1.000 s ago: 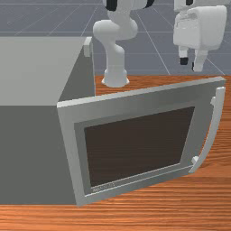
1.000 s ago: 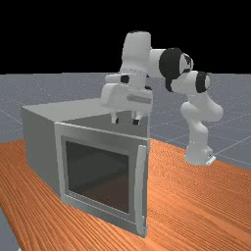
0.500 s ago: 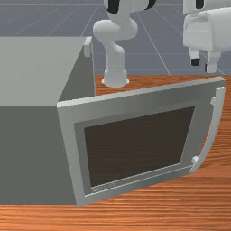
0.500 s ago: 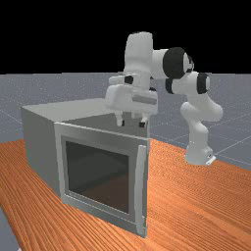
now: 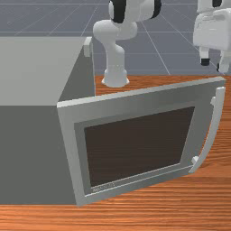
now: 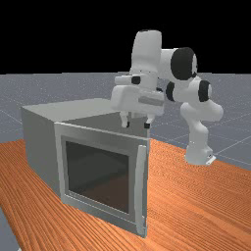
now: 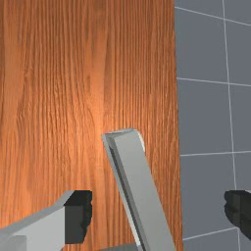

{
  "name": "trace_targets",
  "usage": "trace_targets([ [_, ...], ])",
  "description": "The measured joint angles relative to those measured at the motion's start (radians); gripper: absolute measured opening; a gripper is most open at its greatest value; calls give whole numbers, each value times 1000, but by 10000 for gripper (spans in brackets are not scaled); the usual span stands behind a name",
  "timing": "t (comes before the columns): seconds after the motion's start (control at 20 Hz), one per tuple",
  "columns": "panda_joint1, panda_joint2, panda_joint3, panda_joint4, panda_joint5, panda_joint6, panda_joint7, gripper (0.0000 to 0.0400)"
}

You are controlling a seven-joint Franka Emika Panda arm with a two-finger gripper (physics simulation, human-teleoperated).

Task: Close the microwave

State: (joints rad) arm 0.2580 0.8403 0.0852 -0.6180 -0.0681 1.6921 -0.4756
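White and grey, the two-finger gripper (image 6: 136, 125) is farther toward the front view's right than a second ago; the grey, dark-windowed rectangular door (image 5: 140, 146) remains swung open from the boxy grey microwave (image 5: 31, 153) on the orange-brown wooden table (image 5: 158, 210). The hand points downward above the door's free end, near the pale curved handle (image 5: 216, 122). Its fingers stand wide apart, holding nothing.

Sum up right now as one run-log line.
task: close microwave | microwave door: open | end effector: open, above door's free end, holding nothing | door handle: not gripped
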Motion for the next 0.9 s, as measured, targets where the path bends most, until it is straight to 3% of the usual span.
trace_targets([
  [0.35, 4, 32, -5, 54, -6, 15, -4, 400],
  [0.45, 0, 0, 0, 0, 0, 0, 0, 400],
  [0.9, -16, -84, 3, -303, 6, 202, 11, 400],
])
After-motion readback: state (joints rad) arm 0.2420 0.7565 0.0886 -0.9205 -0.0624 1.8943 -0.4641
